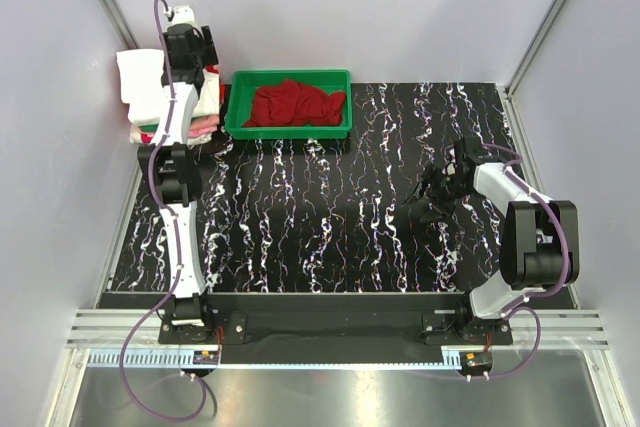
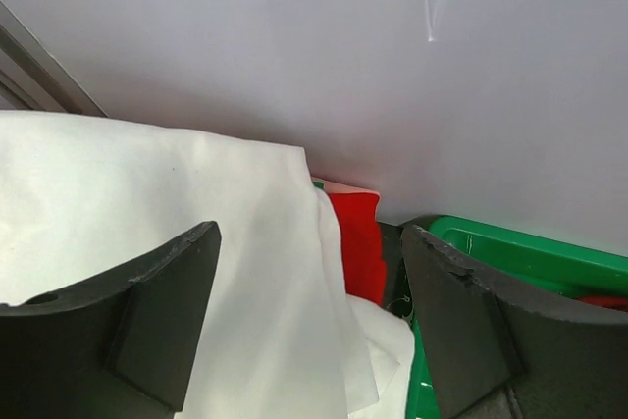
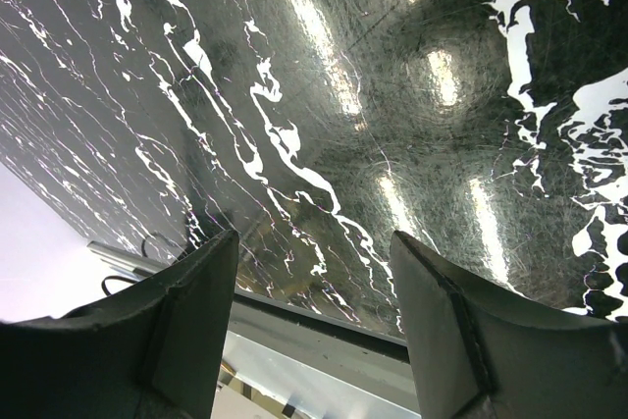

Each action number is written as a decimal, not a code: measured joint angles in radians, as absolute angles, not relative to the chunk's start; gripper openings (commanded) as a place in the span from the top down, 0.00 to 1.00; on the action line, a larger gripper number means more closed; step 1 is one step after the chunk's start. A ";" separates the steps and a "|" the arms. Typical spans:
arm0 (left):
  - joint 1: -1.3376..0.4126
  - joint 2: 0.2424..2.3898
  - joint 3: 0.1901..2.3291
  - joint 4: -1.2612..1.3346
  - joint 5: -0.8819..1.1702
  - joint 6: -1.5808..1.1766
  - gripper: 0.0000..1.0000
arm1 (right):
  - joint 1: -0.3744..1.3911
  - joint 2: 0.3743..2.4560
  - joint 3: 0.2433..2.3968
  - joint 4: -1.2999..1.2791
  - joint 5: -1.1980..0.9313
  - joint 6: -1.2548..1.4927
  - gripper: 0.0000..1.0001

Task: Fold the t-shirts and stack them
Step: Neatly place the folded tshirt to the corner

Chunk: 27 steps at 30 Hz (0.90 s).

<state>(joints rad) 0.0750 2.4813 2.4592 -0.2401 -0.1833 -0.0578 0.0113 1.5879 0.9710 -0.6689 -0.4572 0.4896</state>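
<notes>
Left arm stretched to the far-left corner, left gripper [image 2: 312,237] spread wide above the white t-shirt [image 2: 147,179], gripping nothing. Right arm folded back; right gripper [image 3: 314,239] released, low over the table [image 3: 324,95].

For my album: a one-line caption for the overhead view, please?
Left pincer poised above stacked shirts beside a green tray holding a red shirt; right pincer hangs open over the marbled table.

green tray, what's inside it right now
A crumpled red t-shirt fills most of the green tray, with only strips of bare green floor showing around it. Anything under the heap is covered and cannot be seen.
</notes>
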 measured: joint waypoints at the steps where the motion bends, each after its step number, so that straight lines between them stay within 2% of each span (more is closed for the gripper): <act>1: 0.075 2.485 2.461 -0.241 -0.183 -0.058 0.20 | 0.011 1.589 0.971 -0.669 -0.457 0.489 0.30; 6: 0.078 2.511 2.462 -0.247 -0.184 -0.058 0.23 | 0.011 1.593 0.971 -0.668 -0.458 0.490 0.30; 22: 0.082 2.551 2.466 -0.254 -0.184 -0.057 0.58 | 0.011 1.605 0.971 -0.664 -0.458 0.490 0.30; 27: 0.084 2.557 2.468 -0.253 -0.184 -0.053 0.62 | 0.011 1.613 0.971 -0.658 -0.458 0.490 0.30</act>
